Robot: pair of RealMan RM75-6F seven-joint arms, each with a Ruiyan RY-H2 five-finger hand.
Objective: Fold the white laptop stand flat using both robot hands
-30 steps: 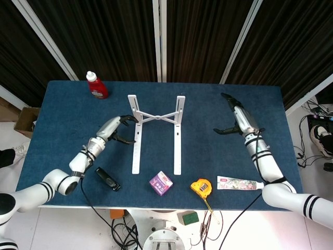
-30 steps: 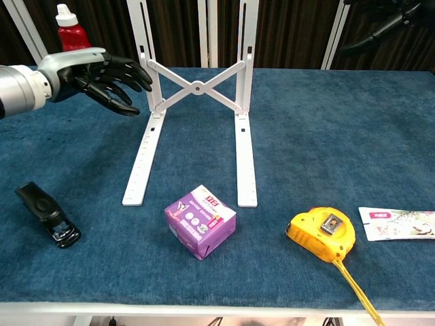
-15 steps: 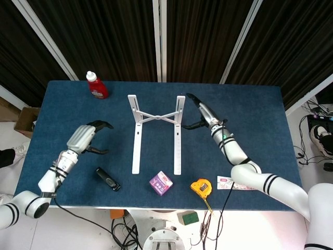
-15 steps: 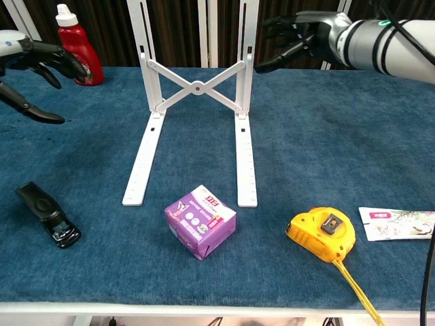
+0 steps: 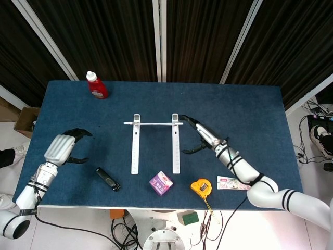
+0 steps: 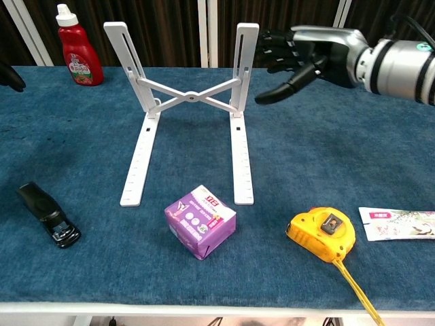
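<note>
Since half a second ago: white laptop stand [image 6: 190,102] still in place on the blue table [image 5: 250,109], its uprights now leaning toward me; my right hand [image 6: 299,58] has come nearer along its right side; my left hand [image 5: 65,148] has drawn back toward the table's left edge.

Stand: mid-table, two base rails flat on the cloth, two uprights joined by a crossed brace, not yet folded.

Right hand: just beside the stand's right upright, fingers apart, holding nothing; whether a fingertip touches the upright I cannot tell.

Left hand: well apart from the stand, fingers spread, holding nothing.

Near edge: purple box [image 6: 200,221], yellow tape measure [image 6: 323,233], tube [image 6: 399,223], black stapler [image 6: 49,214].

Far left corner: red bottle [image 6: 77,46].
</note>
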